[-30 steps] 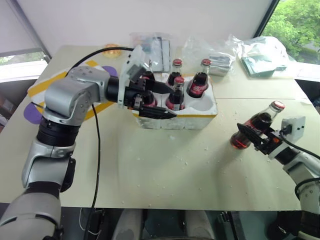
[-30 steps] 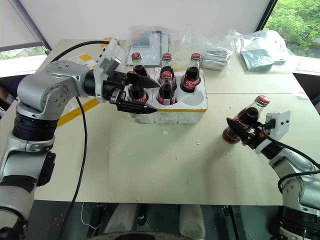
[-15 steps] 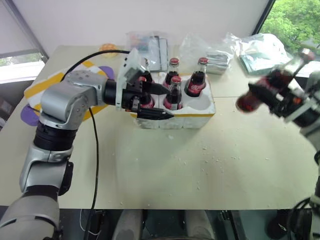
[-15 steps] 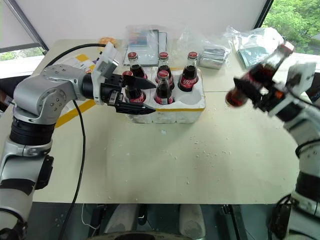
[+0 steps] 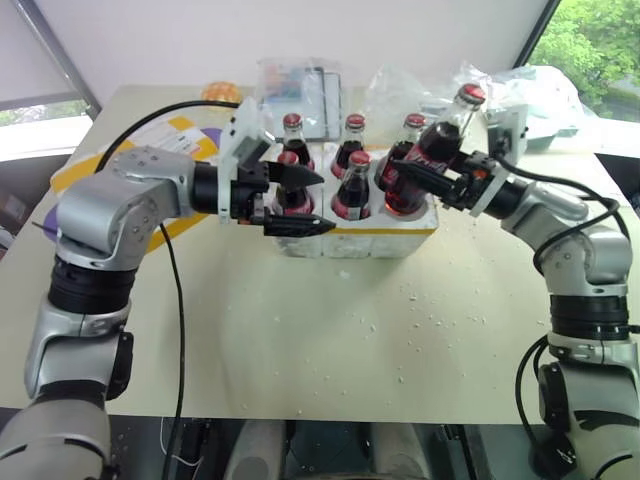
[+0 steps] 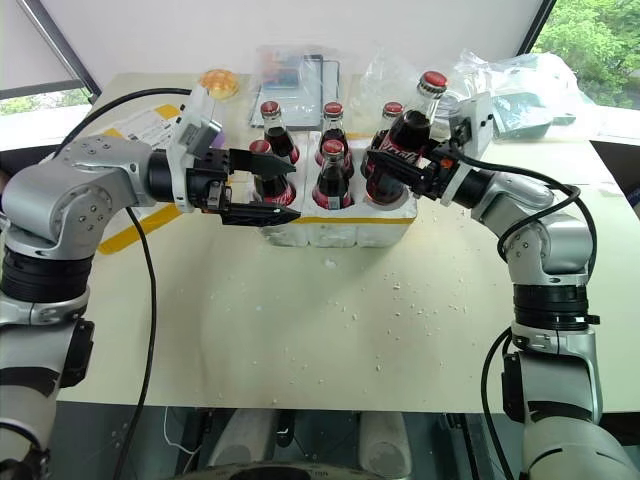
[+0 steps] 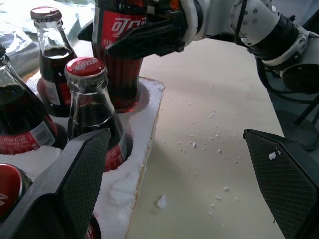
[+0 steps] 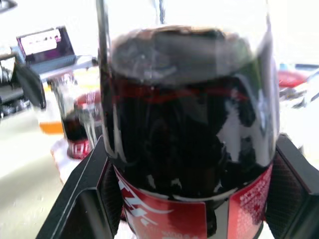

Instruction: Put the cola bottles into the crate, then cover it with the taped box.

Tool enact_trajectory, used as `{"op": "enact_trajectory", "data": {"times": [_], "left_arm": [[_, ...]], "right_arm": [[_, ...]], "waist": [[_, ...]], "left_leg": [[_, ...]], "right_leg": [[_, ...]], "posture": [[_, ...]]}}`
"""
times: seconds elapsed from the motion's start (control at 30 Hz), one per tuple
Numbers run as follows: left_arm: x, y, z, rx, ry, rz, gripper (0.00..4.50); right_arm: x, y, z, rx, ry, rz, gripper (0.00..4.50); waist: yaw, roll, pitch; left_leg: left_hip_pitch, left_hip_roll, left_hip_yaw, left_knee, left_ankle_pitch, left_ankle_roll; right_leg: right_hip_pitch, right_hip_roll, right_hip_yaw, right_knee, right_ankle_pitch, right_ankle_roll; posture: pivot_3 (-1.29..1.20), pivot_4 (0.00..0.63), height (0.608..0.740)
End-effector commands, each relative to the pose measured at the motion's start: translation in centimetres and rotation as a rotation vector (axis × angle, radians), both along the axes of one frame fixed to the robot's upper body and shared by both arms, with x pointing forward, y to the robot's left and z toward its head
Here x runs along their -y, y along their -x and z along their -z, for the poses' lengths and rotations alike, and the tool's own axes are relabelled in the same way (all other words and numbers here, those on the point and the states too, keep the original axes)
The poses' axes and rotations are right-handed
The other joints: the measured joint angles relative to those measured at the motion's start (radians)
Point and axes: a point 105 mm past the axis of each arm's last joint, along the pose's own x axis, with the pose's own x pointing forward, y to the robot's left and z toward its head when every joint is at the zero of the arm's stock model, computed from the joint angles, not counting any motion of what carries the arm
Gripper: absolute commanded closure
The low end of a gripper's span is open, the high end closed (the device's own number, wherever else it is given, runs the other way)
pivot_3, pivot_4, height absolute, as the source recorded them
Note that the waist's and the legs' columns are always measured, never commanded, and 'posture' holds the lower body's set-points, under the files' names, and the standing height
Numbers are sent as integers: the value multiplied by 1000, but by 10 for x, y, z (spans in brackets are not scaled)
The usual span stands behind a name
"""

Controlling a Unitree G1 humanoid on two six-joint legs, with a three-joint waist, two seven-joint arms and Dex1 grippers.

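The crate [image 5: 352,243], a white styrofoam tray with a yellow strip, sits mid-table with several cola bottles standing in its wells. One is the front-middle bottle [image 5: 352,188]. My right gripper [image 5: 408,178] is shut on another cola bottle [image 5: 437,143]. That bottle is tilted, its base at the front-right well [image 7: 124,102] and its red cap [image 5: 471,95] up to the right. My left gripper [image 5: 322,203] is open at the crate's front-left corner, its fingers straddling the front-left bottle [image 5: 287,197]. The taped box [image 6: 135,128] lies at the far left, partly behind my left arm.
Clear plastic bags [image 5: 505,95] and packets lie along the table's back edge. An orange object [image 6: 218,82] sits at the back left. Styrofoam crumbs [image 5: 400,300] are scattered in front of the crate. A black cable [image 5: 180,300] hangs from my left arm.
My right gripper lifted the cola bottle from the table at the right and swung it left and up to the crate's front-right well. My left gripper stayed open, barely moving.
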Motion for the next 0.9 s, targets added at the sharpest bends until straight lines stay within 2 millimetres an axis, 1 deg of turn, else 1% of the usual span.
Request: {"op": "enact_trajectory", "data": {"times": [0.03, 0.13, 0.27, 0.47, 0.5, 0.53, 0.57, 0.67, 0.73, 0.83, 0.87, 0.9], "left_arm": [[-7, 5, -16, 63, 25, -22, 0], [-8, 5, -16, 64, 26, -32, 0], [-9, 5, -16, 67, 27, -39, 0], [-8, 4, -17, 76, 29, -45, 0], [-8, 4, -18, 79, 29, -46, 0], [-8, 4, -18, 82, 28, -48, 0], [-8, 5, -18, 83, 27, -52, 0], [-10, 6, -17, 90, 23, -69, 0], [-13, 7, -17, 106, 17, -93, 0], [-23, 8, -23, 157, 16, -172, 0], [-32, 7, -27, 185, 19, -228, 0], [-45, 5, -31, 214, 13, -301, 0]], "right_arm": [[-2, 7, -19, 104, 14, -30, 1654], [-3, 8, -19, 103, 26, -45, 1654], [-8, 5, -9, 80, 73, -79, 1654], [-14, -12, 7, 32, 120, -68, 1654], [-15, -16, 12, 8, 122, -66, 610], [-16, -19, 18, -18, 123, -69, 264], [-18, -21, 23, -31, 130, -72, 50], [-19, -24, 32, -44, 139, -61, 50], [-18, -23, 33, -27, 152, -58, 50], [-11, -13, 25, 8, 165, -83, 50], [-5, -8, 20, 24, 174, -88, 50], [4, -3, 14, 40, 188, -87, 50]], "waist": [[-1, 0, 0], [-1, 0, 0], [-4, 0, 0], [-4, 0, 0], [-5, 0, 0], [-8, 0, 0], [-11, 0, 0], [-8, 0, 0], [-8, 0, 0], [-6, 0, 0], [-5, 0, 0], [-3, 0, 0]], "left_leg": [[0, 0, 0, 0, 0, 0], [0, 0, 0, 0, 0, 0], [0, 0, 0, 1, 0, 0], [1, 0, 0, 1, 0, 0], [0, 0, 0, 0, 0, 0], [1, 0, 0, 0, 0, 0], [1, 0, 1, 1, 0, 0], [1, 1, 0, 0, 1, -1], [1, 1, 0, 0, 1, -1], [2, 1, 0, 1, 1, -1], [2, 1, 0, 1, 1, -1], [2, 1, 0, 0, 1, -1]], "right_leg": [[0, 0, 0, 0, 0, 0], [0, 0, 0, 1, 0, 0], [0, 0, 0, 1, 1, -1], [0, 0, 0, 1, 1, -1], [0, 0, 0, 1, 1, -1], [0, 0, 0, 1, 1, -1], [0, 0, 0, 1, 1, -1], [0, 1, 0, 1, 1, -1], [0, 1, 0, 1, 1, -1], [1, 1, 0, 1, 1, -1], [0, 1, 0, 1, 1, -1], [0, 1, 0, 1, 1, -1]], "posture": [[0, 150, 737], [0, 150, 737], [0, 150, 737], [0, 150, 737], [0, 150, 737], [0, 150, 737], [0, 150, 737], [0, 150, 737], [0, 150, 737], [0, 150, 737], [0, 150, 737], [0, 150, 737]]}}
